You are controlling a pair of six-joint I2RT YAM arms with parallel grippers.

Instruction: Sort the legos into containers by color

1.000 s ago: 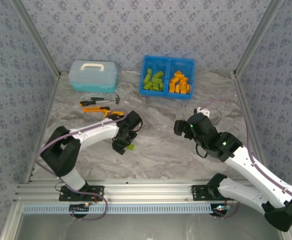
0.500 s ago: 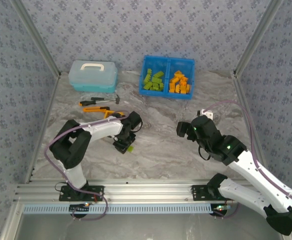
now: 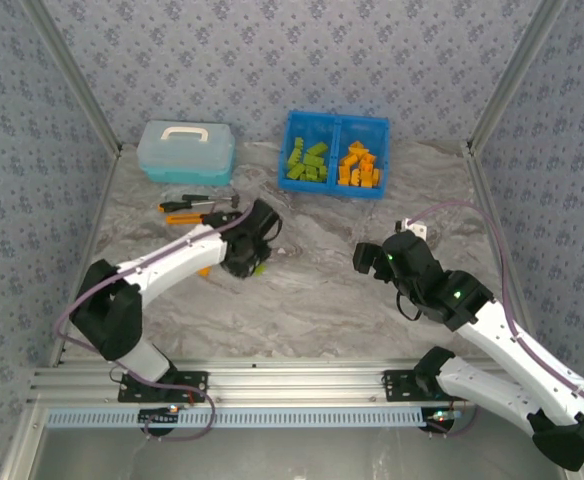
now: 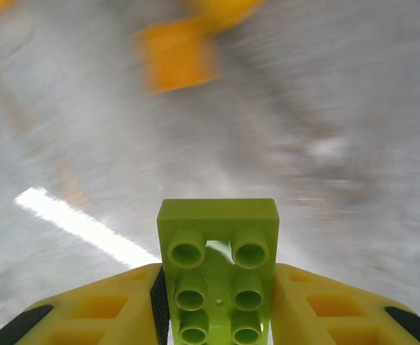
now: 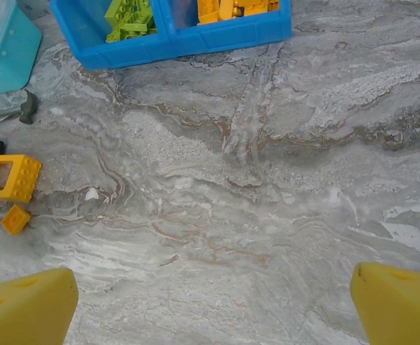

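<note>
Jaws of the left gripper point(image 4: 217, 280) pinch a lime brick point(image 4: 218, 219) (studs toward the camera) over the surface point(image 5: 267, 215). The right gripper point(image 5: 211, 305) gapes wide. An orange frame point(image 5: 5, 177) and small orange brick point(image 5: 14, 218) lie loose; the tray point(image 5: 195, 39) beyond holds green left, orange right.

The left arm point(image 3: 172, 262) and right arm point(image 3: 502, 340) had white links, black joints and a purple cable point(image 3: 75, 303) each. A green light point(image 3: 450, 290) glowed on the right one. The left pincer point(image 4: 217, 291) and right pincer point(image 5: 213, 295) had yellow fingers point(image 4: 102, 309), the left's edged black.
</note>
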